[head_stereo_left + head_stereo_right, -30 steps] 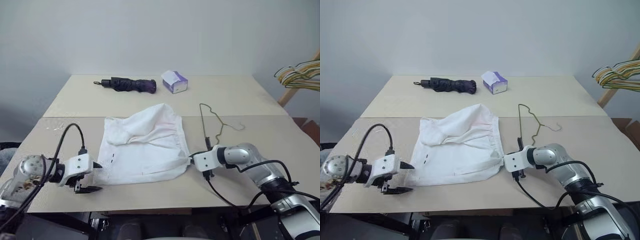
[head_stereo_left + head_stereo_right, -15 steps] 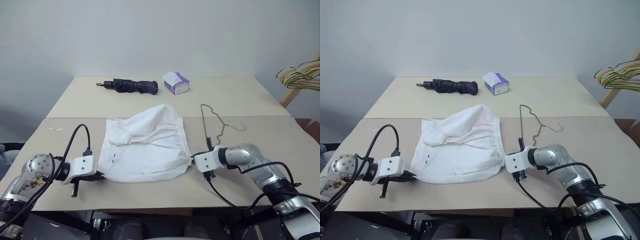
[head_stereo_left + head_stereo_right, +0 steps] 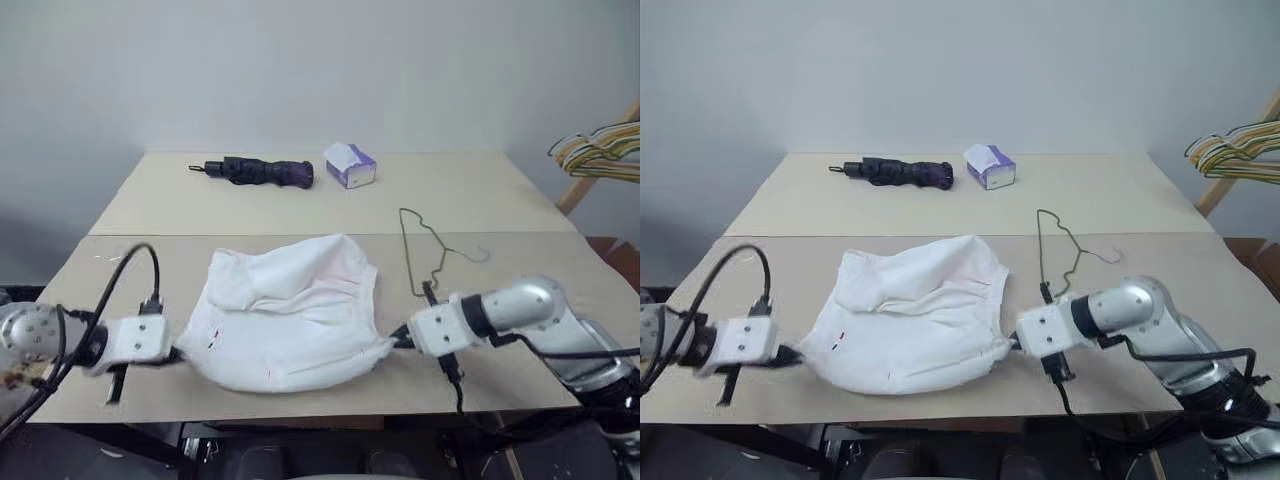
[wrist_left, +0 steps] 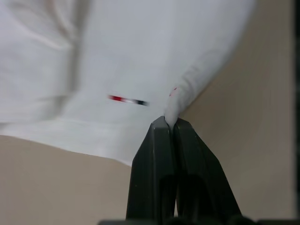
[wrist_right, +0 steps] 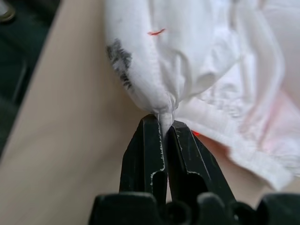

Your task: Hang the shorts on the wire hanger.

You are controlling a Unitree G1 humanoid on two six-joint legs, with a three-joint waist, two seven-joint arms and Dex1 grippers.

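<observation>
The white shorts [image 3: 285, 315] hang slack between both grippers, their near edge lifted off the tan table [image 3: 300, 195]. My left gripper [image 3: 178, 352] is shut on the shorts' left corner; the left wrist view shows fabric pinched between the black fingers [image 4: 157, 140]. At the right corner, my right gripper [image 3: 398, 340] is shut on a bunched fold, seen in the right wrist view [image 5: 164, 123]. The wire hanger [image 3: 425, 245] lies flat on the table just beyond the right gripper, hook pointing right.
A folded dark umbrella [image 3: 262, 171] and a white-and-purple tissue box [image 3: 349, 164] lie at the back of the table. A bunch of coloured hangers [image 3: 598, 150] hangs off the table at the far right. A seam crosses the table behind the shorts.
My left gripper shut on the shorts' left corner. Both grippers then rose, lifting the shorts' near edge so the cloth sags between them. The hanger stayed put.
</observation>
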